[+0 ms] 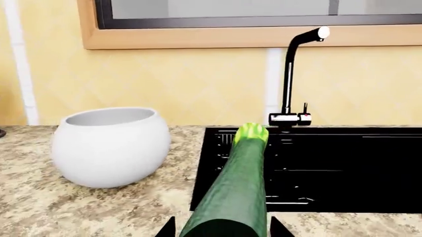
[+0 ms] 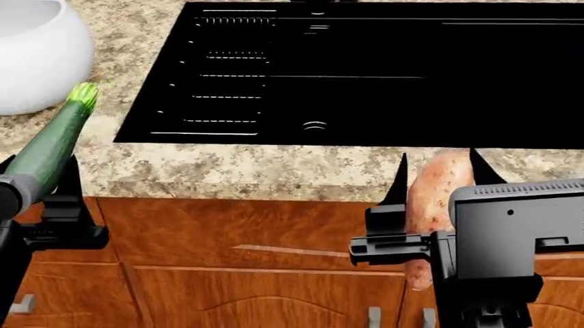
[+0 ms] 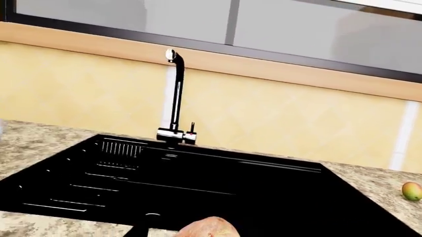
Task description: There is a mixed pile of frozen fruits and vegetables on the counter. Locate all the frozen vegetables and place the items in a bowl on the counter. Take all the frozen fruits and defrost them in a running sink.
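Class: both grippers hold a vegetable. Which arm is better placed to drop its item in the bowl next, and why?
Left. Its gripper holds the zucchini just beside the white bowl; the right gripper, with the sweet potato, is across the sink.

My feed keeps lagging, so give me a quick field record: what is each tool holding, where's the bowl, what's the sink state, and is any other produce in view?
left tool: shut on the zucchini, which angles up toward the bowl
right tool: shut on the sweet potato, held at the counter's front edge
bowl: white, upright on the counter, left of the sink, nothing visible inside
sink: black, no items in it
faucet: no water visible
other produce: one small green-red fruit on the counter right of the sink
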Available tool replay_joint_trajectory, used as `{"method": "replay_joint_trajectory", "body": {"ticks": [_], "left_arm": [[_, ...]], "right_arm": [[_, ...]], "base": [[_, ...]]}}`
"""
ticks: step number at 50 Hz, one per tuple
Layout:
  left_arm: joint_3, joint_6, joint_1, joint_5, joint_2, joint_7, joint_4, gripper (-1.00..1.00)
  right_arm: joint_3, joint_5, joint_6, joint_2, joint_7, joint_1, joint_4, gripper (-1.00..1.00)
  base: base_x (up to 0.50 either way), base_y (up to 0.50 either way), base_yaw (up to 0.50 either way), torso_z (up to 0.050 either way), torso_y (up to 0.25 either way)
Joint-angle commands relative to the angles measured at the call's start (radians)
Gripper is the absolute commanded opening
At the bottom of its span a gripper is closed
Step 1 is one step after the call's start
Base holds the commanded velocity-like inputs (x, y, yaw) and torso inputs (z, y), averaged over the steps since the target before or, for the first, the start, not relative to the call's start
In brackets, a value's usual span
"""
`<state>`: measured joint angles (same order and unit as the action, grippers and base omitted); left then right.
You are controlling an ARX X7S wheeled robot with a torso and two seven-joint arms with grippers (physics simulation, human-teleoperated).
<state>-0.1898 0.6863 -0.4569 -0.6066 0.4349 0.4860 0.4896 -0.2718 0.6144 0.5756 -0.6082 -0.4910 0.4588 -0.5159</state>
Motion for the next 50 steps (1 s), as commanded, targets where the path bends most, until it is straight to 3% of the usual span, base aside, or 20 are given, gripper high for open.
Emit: {"method": "replay_joint_trajectory", "body": {"ticks": [1,34,50], "left_arm": [[-0.006,-0.008,-0.010,-0.002,-0.004,0.010,-0.005,-1.00],[0.043,0.008,-0.005,-0.028,0.033,0.037,0.031,-1.00],[0.034,-0.011,-0.003,-0.005,0.029,0.043,0.001,-1.00]], "right_arm": [[-0.006,-0.022,-0.003,-0.001,0.014,0.003,-0.001,-1.00],[0.002,-0.036,-0.018,-0.027,0.007,-0.013,-0.017,-1.00],[0.004,-0.072,-0.057,-0.024,0.004,-0.031,0.036,-1.00]], "base": [[-0.08,0.50,0.00,0.000,0.000],[0.01,0.50,0.00,0.000,0.000],[0.41,0.29,0.00,0.000,0.001]]}}
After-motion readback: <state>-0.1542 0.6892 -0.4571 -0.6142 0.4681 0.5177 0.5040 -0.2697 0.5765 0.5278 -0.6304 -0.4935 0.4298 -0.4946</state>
